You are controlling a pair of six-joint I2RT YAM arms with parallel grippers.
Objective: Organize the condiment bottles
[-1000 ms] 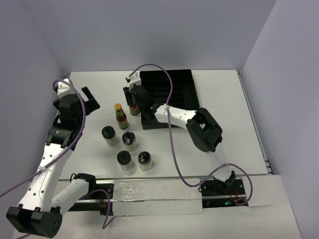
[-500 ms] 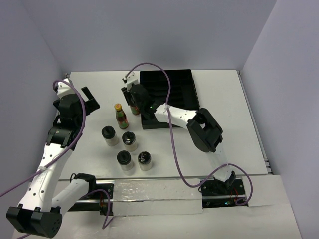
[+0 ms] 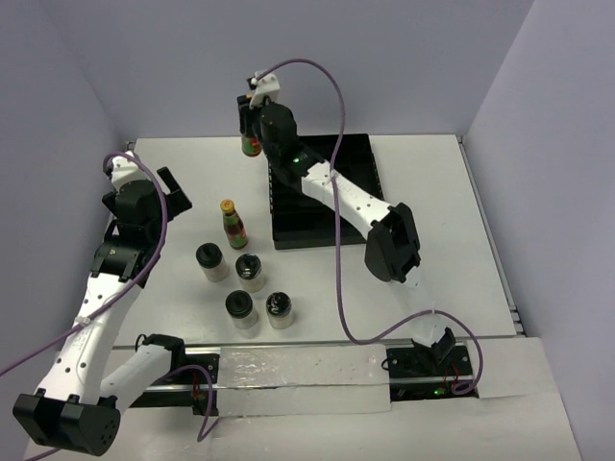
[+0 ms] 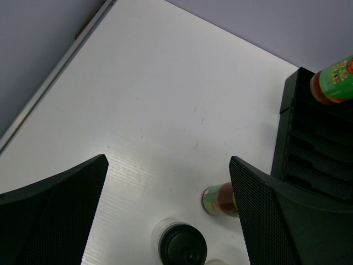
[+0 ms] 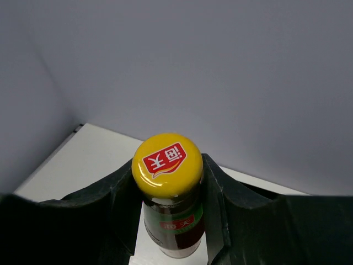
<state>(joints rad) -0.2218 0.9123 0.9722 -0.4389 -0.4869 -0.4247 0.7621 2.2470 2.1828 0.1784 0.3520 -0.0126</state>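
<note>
My right gripper (image 3: 252, 120) is shut on a slim dark sauce bottle (image 5: 171, 207) with a yellow cap, holding it in the air above the tray's far left corner; it shows in the top view (image 3: 252, 144) and in the left wrist view (image 4: 333, 81). The second sauce bottle (image 3: 233, 223) stands on the table left of the black slotted tray (image 3: 341, 178), also in the left wrist view (image 4: 219, 200). Four squat jars with black lids stand in front of it (image 3: 209, 260) (image 3: 250, 272) (image 3: 239, 308) (image 3: 280, 309). My left gripper (image 3: 171, 192) is open and empty, left of the standing bottle.
The tray's left edge shows in the left wrist view (image 4: 298, 138). Grey walls close the table at the back and sides. A raised white strip (image 3: 298, 370) runs along the near edge between the arm bases.
My right gripper has lifted the sauce bottle from beside the tray's left edge and carried it up and toward the back. The left arm has barely moved.
</note>
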